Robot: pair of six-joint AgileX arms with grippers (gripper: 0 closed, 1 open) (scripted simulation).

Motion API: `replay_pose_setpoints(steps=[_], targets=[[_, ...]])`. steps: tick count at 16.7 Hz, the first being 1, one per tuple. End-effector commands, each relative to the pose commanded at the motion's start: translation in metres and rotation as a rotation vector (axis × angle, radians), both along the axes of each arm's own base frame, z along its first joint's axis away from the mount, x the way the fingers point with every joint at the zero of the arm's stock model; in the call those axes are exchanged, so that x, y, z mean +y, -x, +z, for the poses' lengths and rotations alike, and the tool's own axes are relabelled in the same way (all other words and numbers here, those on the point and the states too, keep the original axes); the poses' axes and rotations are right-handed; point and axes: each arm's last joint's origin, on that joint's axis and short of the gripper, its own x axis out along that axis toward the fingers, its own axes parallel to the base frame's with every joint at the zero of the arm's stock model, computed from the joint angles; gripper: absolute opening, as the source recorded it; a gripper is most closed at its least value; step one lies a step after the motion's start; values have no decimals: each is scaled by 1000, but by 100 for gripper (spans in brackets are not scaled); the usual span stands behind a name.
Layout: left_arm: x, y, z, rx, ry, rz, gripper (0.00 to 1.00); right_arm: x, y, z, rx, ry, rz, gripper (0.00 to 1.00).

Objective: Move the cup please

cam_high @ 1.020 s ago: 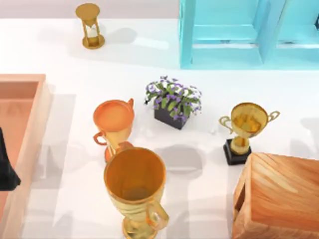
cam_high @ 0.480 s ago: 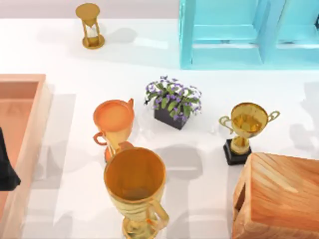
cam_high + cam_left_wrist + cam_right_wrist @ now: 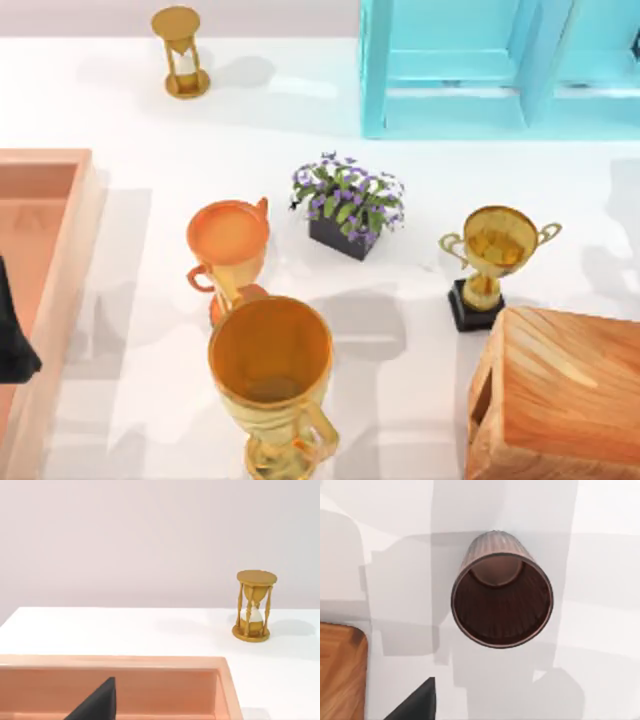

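- The left gripper sits at nine o'clock over the peach tray; I cannot tell how far open it is, and it looks parked.
- The brown ribbed cup stands upright on the white table, directly below the right wrist camera, beside a wooden block.
- Its mouth faces up, long axis vertical.
- Nothing grips it: the lift and move remain.
- The right gripper's opening I cannot tell.

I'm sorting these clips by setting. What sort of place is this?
Probably a rendered tabletop test scene, not a real room: a plain white table scattered with unrelated props, such as gold trophies, an hourglass, a potted plant and a brown ribbed cup.
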Motion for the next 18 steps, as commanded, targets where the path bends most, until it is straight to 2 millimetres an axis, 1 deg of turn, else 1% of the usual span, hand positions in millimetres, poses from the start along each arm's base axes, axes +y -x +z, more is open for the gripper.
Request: replay_pose_setpoints(steps=[1, 3, 6, 8, 10, 11, 15, 18], targets=[[0, 0, 0, 0, 0, 0, 100, 0, 0, -4, 4, 0, -2, 100], [0, 0, 0, 0, 0, 0, 100, -1, -2, -20, 9, -1, -4, 100], [0, 0, 0, 0, 0, 0, 100, -1, -6, -55, -8, 1, -3, 100], [0, 0, 0, 0, 0, 0, 100, -2, -5, -78, -12, 1, -3, 100], [0, 0, 0, 0, 0, 0, 100, -1, -1, -94, -2, 0, -4, 100], [0, 0, 0, 0, 0, 0, 100, -1, 0, -98, 1, 0, -4, 100], [0, 0, 0, 0, 0, 0, 100, -1, 0, -99, 2, 0, -4, 100], [0, 0, 0, 0, 0, 0, 100, -1, 0, -99, 2, 0, -4, 77]])
